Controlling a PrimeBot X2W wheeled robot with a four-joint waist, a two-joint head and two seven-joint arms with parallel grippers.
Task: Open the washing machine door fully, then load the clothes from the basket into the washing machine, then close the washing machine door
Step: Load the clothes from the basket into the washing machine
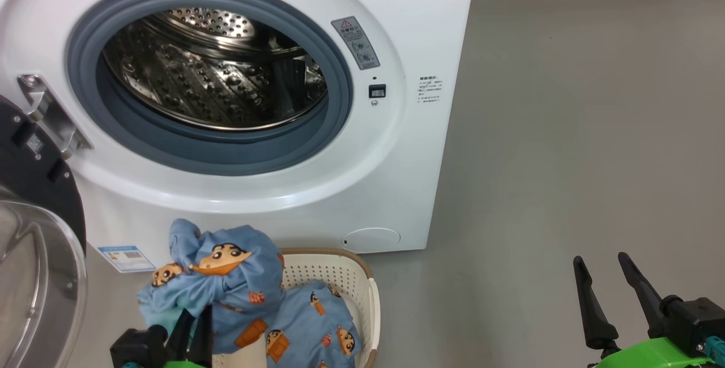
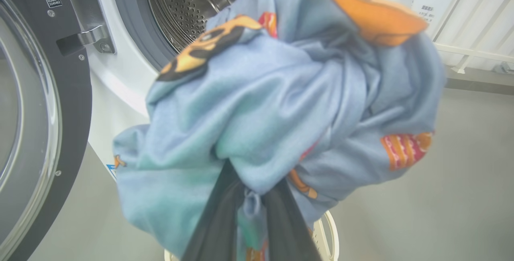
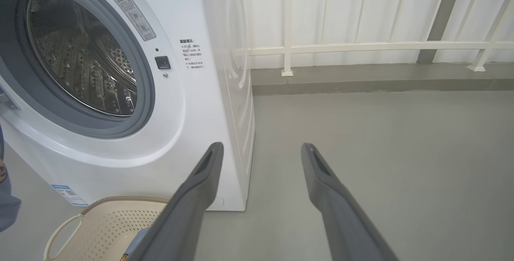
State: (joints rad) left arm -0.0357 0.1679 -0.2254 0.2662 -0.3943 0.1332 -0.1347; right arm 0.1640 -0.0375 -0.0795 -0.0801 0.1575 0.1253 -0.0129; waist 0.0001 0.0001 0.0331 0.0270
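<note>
My left end effector point(image 2: 253, 177) is pinched nearly closed on a fold of a clothes bundle point(image 2: 281, 92), which hangs over the basket point(image 1: 340, 277), just before the open washer point(image 1: 396, 175). It looks soft, light and floppy. A bunched fold should hold best, though trailing cloth may snag. The right end effector point(image 1: 600, 259) is spread wide and empty.

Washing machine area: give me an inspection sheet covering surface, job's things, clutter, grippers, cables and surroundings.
Surface: grey floor, smooth.
Job's things: white washing machine, its door swung open at the left; drum looks empty; lifted bundle of clothes above the basket; second bundle lying in it.
Clutter: nothing seen.
Grippers: left gripper shut on the lifted bundle; right gripper open, empty, over the floor.
Cables: teal connector by the right gripper's base; no loose cable seen.
Surroundings: white railing before a panelled wall.
</note>
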